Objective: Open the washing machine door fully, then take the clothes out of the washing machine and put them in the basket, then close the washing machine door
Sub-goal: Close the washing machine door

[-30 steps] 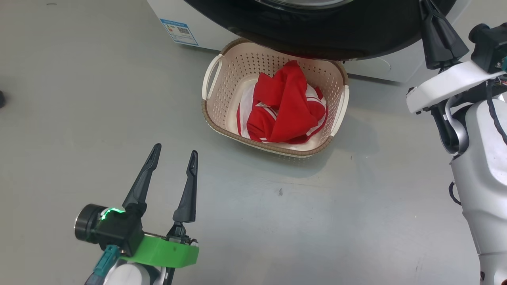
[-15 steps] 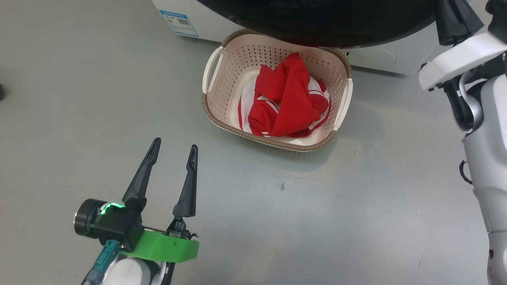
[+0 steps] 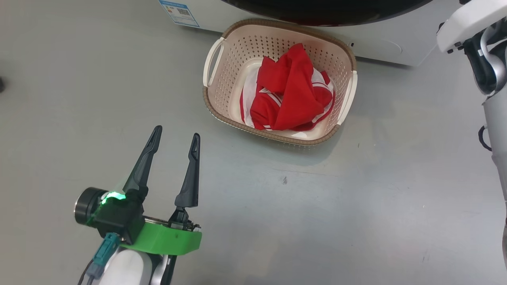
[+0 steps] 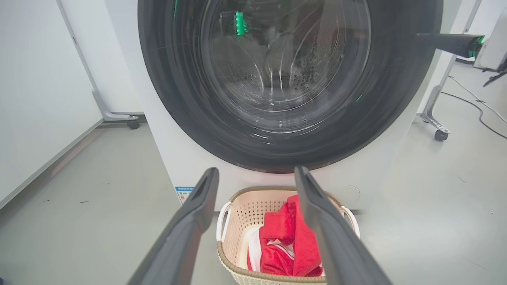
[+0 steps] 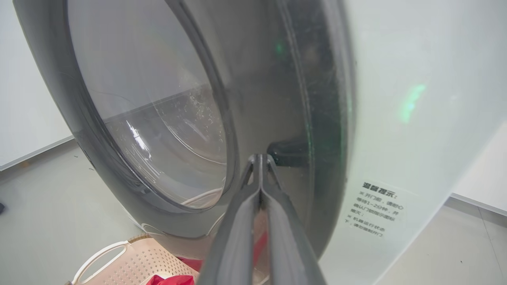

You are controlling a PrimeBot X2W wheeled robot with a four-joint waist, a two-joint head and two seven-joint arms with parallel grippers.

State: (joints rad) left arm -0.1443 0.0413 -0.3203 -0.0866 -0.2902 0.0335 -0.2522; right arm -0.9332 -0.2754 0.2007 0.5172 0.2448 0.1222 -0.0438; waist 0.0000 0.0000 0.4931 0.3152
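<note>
The cream basket (image 3: 277,136) stands on the floor just before the white washing machine (image 3: 376,43), with the red, white-striped clothes (image 3: 289,95) heaped inside it. The washing machine door (image 4: 178,99), black-rimmed with a glass bowl, lies close against the machine's front. My right gripper (image 5: 259,157) is shut, its tips touching the door's black rim (image 5: 293,99); it holds nothing. It reaches in from the right in the left wrist view (image 4: 424,38). My left gripper (image 3: 176,132) hovers open and empty over the floor, left of and nearer than the basket (image 4: 233,261).
Bare grey floor surrounds the basket. A white panel (image 4: 39,99) on a caster foot (image 4: 132,124) stands left of the machine. A wheeled stand leg (image 4: 435,118) and a cable (image 4: 475,103) lie to its right. My right arm's pale shell (image 3: 495,118) fills the head view's right edge.
The door's black rim has swung back towards the machine and no longer overhangs the basket. My right arm has followed it away. The head camera has shifted a little. The left gripper stays put.
</note>
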